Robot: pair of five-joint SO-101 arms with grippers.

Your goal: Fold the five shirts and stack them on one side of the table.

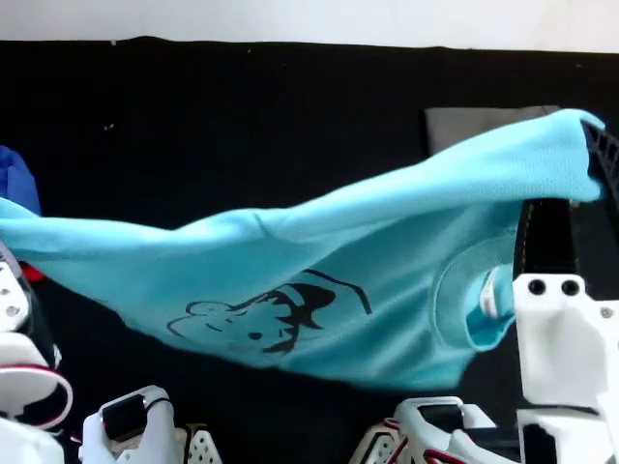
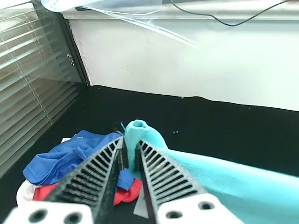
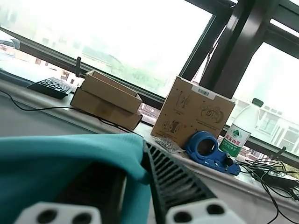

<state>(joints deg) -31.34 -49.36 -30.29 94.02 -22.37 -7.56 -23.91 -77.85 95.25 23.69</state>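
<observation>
At either end of the turquoise knit shirt with black cartoon print (image 1: pixel 387 271), left gripper (image 2: pixel 130 140) and right gripper (image 3: pixel 140 156) clamp its cloth, holding it aloft, unfolded. Beside it, crumpled blue and red shirts (image 2: pixel 60 163) wait; beyond it, a flat grey cloth (image 1: pixel 474 130), possibly one done.

Left hand (image 2: pixel 130 139): lifted at the left; ribbed fingers (image 2: pixel 88 179) pressed together on a pinch of the teal shirt (image 1: pixel 387 251)
Left arm (image 1: pixel 14 309): white segment at the left edge, low in the high view
Right hand (image 1: pixel 595 135): raised high at the right; black fingers (image 3: pixel 175 182) clamped on the shirt's other end
Right arm (image 1: pixel 566 338): white wrist housing upright beneath its hand
</observation>
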